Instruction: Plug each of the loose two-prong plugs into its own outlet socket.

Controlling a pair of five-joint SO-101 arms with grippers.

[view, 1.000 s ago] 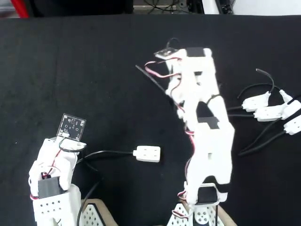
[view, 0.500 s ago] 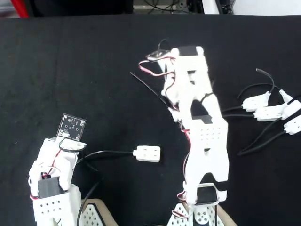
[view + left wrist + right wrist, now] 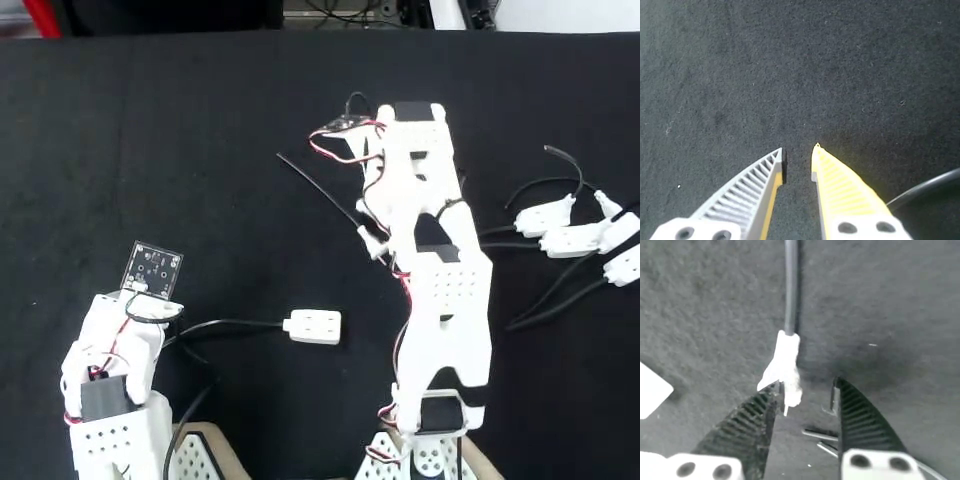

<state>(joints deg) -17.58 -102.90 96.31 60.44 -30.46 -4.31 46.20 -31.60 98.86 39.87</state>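
A white two-prong plug (image 3: pixel 784 366) on a black cable (image 3: pixel 791 285) lies on the black cloth, right against one fingertip of my right gripper (image 3: pixel 806 390). That gripper is open and its other finger stands clear of the plug. In the high view the same plug (image 3: pixel 375 243) sits under the right arm's head, with its cable (image 3: pixel 318 190) trailing up and to the left. The white outlet socket (image 3: pixel 312 326) lies lower down, left of the right arm. My left gripper (image 3: pixel 798 150) hovers over bare cloth with a narrow gap and nothing in it.
Several more white plugs (image 3: pixel 580 235) with black cables are bunched at the right edge of the table. The left arm (image 3: pixel 110 370) is folded at the lower left. A black cable (image 3: pixel 225 325) runs from the socket towards it.
The right arm swung a little to the left, then partly back. The plug and its cable shifted slightly with it. The left arm and socket stayed put.
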